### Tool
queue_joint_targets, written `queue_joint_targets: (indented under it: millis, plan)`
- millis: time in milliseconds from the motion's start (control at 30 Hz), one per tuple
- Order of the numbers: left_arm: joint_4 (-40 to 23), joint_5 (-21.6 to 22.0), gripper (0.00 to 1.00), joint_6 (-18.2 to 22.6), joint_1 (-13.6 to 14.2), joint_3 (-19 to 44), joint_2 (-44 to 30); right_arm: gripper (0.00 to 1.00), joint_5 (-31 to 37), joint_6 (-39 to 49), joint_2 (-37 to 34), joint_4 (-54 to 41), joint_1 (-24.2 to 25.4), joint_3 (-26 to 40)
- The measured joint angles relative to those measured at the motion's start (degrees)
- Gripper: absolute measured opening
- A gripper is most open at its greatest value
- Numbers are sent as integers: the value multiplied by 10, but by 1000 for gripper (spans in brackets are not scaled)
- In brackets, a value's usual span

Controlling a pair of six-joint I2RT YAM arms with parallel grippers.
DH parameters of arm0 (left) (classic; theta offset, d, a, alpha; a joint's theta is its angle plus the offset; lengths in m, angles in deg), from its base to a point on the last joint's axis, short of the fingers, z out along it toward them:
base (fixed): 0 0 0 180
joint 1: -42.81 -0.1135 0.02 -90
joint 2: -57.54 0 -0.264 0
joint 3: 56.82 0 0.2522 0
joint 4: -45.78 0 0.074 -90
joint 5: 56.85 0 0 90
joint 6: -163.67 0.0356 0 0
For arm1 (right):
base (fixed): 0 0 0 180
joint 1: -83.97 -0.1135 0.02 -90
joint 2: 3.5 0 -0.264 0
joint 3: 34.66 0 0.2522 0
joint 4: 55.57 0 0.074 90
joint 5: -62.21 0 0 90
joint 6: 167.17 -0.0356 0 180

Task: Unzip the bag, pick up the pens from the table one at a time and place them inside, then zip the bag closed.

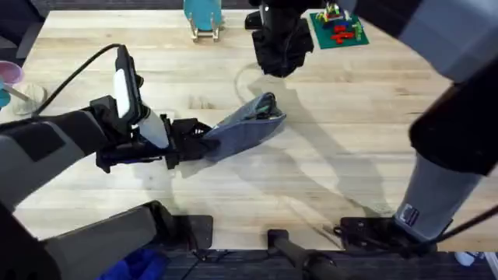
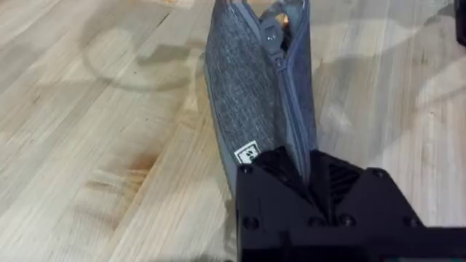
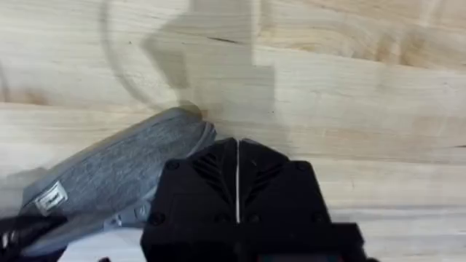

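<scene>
I'm at the zip-closing step. My left claw (image 2: 312,191) is clamped on the near end of one oblong blue-grey fabric pouch (image 1: 247,131), mid light wood-plank surface (image 1: 327,179). Right claw (image 3: 237,182), fingers pressed together, hovers above. Slider (image 2: 271,33) sits near the far end; next I'd grab it. One pouch, no loose pens.

No text is proving readable: the bag (image 2: 247,109) is showing a small white label (image 2: 248,154), its mark too small to make out.

Wood-plank table (image 1: 327,148); bag (image 1: 247,131) mid-table, green board (image 1: 339,29) far edge.
</scene>
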Motion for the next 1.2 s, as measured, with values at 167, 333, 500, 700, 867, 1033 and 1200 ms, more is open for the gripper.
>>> queue_joint_targets:
  millis: [167,333,500,700,867,1033,1200]
  plan:
    - [0,0,39,0,0,0,0,290,0,2,52,-10,0,0]
    - [0,0,40,0,0,0,0,947,-20,6,77,-22,0,0]
    - [0,0,40,0,0,0,0,995,-63,23,75,-30,0,0]
    - [0,0,40,0,0,0,0,996,-126,59,75,-37,0,0]
    - [0,0,39,0,0,0,0,996,-187,90,75,-40,0,0]
    - [0,0,39,0,0,0,0,995,-248,129,75,-50,0,0]
    - [0,0,39,0,0,0,0,995,-289,183,75,-66,0,0]
